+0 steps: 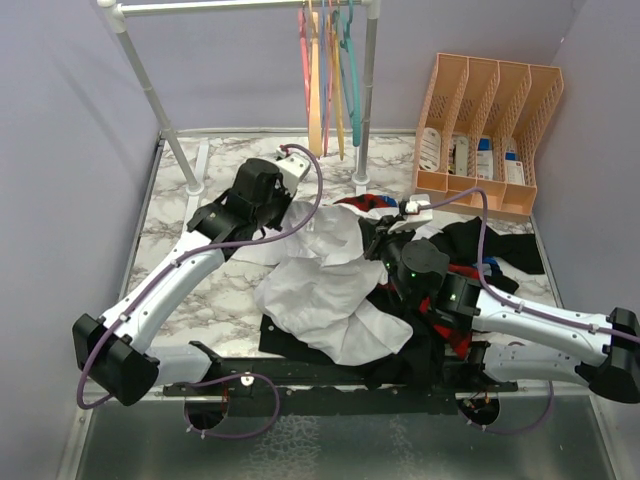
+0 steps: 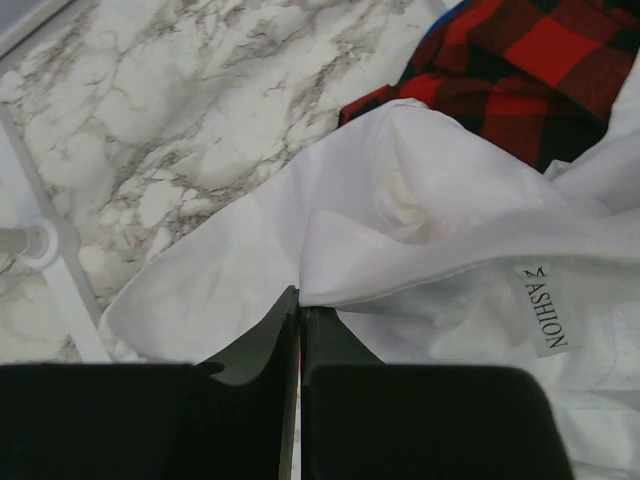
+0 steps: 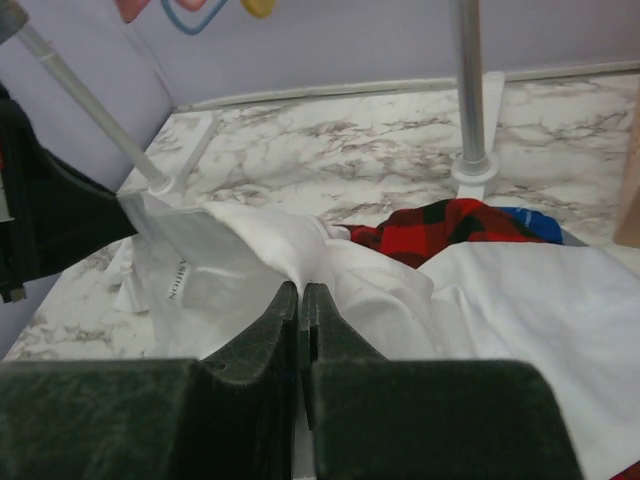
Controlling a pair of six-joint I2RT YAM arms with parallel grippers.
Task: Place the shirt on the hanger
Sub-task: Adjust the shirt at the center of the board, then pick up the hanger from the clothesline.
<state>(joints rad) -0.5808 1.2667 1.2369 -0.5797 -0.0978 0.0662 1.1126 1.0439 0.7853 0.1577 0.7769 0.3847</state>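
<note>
Both grippers are seen clamped on the shirt point(image 1: 320, 290), which is heaped in a crumpled white mass on the marble table point(image 1: 190, 265) between the two arms. The left gripper point(image 2: 298, 305) is pressed shut on a folded edge near the collar, where a label point(image 2: 543, 308) reading "FASHION" is shown. The right gripper point(image 3: 300, 298) is likewise closed, with a raised ridge of the same cloth pinched between its fingers. A plaid shirt point(image 1: 365, 203) in red and black is partly covered by the white fabric's far side, and a black garment point(image 1: 490, 245) is spread to the right of the pile. Farther back, the hanger point(image 1: 304, 60) is hung on the rail point(image 1: 230, 6) among other hangers point(image 1: 340, 60), well apart from the shirt. A peach file organizer point(image 1: 490, 130) is stood at the far right corner.
</note>
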